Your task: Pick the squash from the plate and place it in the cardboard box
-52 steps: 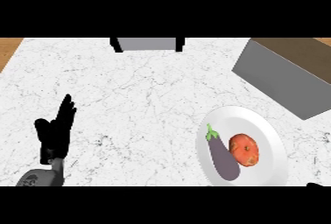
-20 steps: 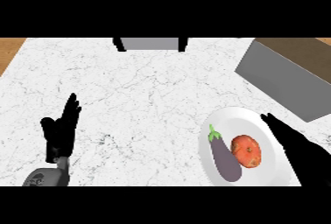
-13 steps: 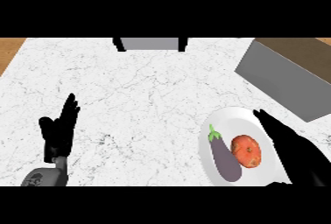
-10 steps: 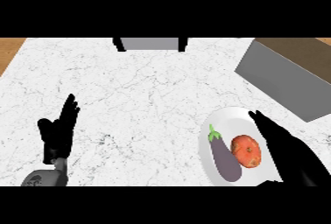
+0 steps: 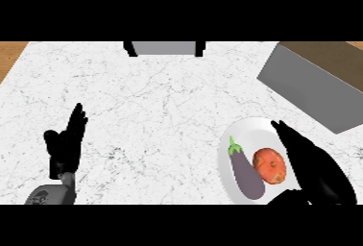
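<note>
No text, label, brand, number or sign can be read anywhere on the worktop (image 5: pixel 163 105), the plate (image 5: pixel 241 134) or the box (image 5: pixel 305 86).

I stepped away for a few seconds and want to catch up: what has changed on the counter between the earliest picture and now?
The right hand has come into view from the lower right and moved left over the plate, its straight fingers now beside the orange squash. Nothing has been taken hold of. The squash, the purple eggplant, the plate, the box and the open left hand at lower left stayed as they were.
</note>
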